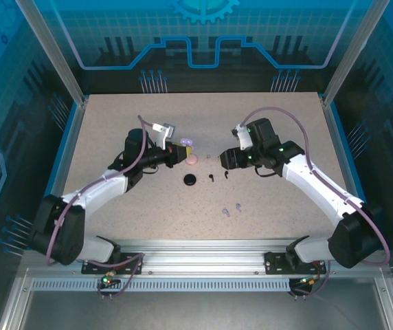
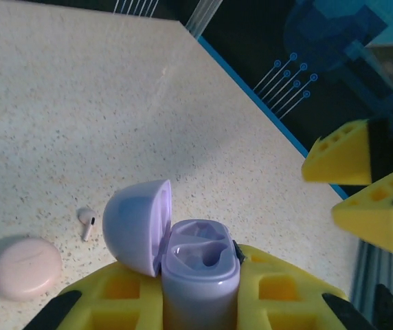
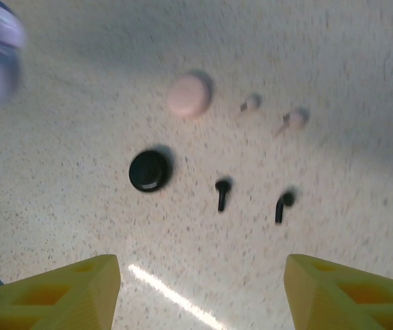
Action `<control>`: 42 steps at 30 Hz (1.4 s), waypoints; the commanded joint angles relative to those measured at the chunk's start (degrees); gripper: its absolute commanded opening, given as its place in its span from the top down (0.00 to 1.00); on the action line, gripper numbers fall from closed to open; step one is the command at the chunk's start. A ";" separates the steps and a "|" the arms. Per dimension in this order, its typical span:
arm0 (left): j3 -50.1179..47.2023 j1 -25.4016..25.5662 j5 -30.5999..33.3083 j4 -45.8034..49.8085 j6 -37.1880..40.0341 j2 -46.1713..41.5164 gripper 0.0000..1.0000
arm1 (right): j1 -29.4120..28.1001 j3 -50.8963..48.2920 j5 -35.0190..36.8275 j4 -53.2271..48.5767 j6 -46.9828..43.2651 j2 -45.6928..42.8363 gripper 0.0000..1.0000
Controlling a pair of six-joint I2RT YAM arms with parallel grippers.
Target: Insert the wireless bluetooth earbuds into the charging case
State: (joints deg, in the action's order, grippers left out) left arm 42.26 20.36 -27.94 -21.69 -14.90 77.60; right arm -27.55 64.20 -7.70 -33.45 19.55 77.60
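Earbuds (image 3: 222, 194) loose on table (image 3: 80, 227); L pincer (image 1: 181, 149) grips open lilac case (image 2: 200, 275), R pincer (image 3: 200, 289) agape, empty.

We see a speckled beige surface (image 3: 334, 62). Right of the glossy black case (image 3: 148, 170) lie two black earbuds (image 3: 222, 194). Beyond it are a pale pink case (image 3: 189, 95), pale pink earbuds (image 3: 293, 120) and a lilac case (image 2: 200, 271).

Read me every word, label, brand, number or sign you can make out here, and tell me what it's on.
No readable text anywhere.
The open lilac plastic charging case, the round pale pink case and the round black case show no print.
The blue backdrop panel carries a gear emblem and circuit lines, no letters.
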 commanded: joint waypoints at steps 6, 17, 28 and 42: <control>-7.71 5.70 18.29 -14.46 6.64 -8.51 1.00 | -11.31 -6.61 8.49 -6.76 11.41 0.24 0.35; -11.93 6.06 21.27 -13.01 2.83 -16.84 1.00 | -18.48 -13.17 9.31 -2.72 12.71 5.64 0.40; -15.72 6.04 14.92 -13.55 0.92 -20.85 1.00 | -18.63 -12.45 6.83 -0.43 9.98 12.49 0.45; -17.47 6.07 14.24 -15.32 0.44 -22.48 1.00 | -18.54 -12.44 6.65 0.23 9.72 14.48 0.46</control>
State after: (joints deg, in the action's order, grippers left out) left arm 24.38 26.06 -12.27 -35.05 -13.63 56.25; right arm -45.50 51.16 -0.43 -33.34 29.95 91.26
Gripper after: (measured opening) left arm 0.195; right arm 0.542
